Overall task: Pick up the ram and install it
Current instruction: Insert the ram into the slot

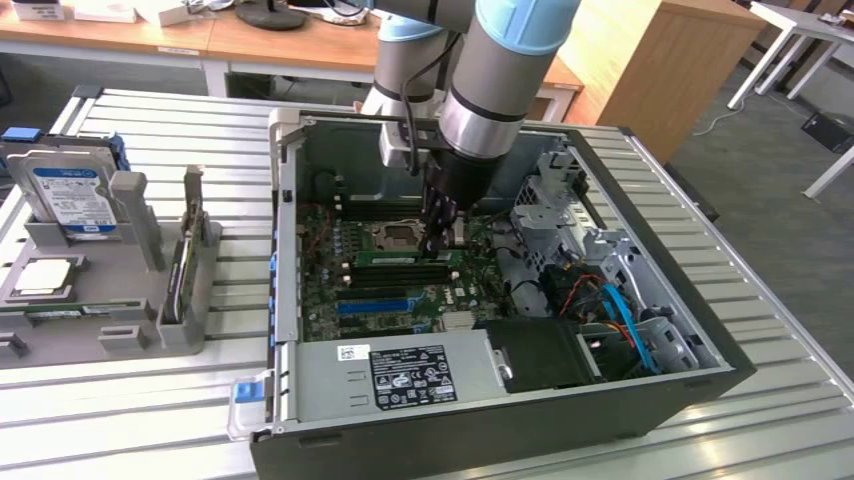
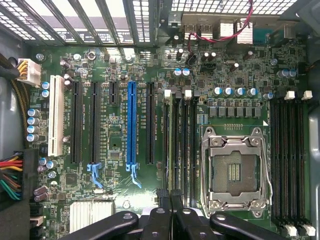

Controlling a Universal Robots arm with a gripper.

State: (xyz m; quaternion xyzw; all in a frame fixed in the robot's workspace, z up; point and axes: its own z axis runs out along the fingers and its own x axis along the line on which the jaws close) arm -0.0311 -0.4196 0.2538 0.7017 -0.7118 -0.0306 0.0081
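The ram point(image 1: 400, 258) is a thin green stick standing on edge in a memory slot of the motherboard point(image 1: 327, 290), inside the open computer case. In the wrist view the ram point(image 2: 173, 145) shows edge-on, running between the black slots toward my fingers point(image 2: 161, 210). My gripper point(image 1: 438, 240) reaches straight down into the case over the stick's end nearer the exterior view's right. The gripper point(image 2: 169, 196) has its two black fingertips drawn close together on either side of the ram's end.
An empty CPU socket point(image 2: 235, 170) lies beside the memory slots, and a blue slot point(image 2: 131, 125) on the other side. A silver power supply point(image 1: 400, 375), a drive cage point(image 1: 561, 200) and cables point(image 1: 607, 300) crowd the case. A hard drive point(image 1: 74, 195) stands in a grey holder point(image 1: 134, 300) at the exterior view's left.
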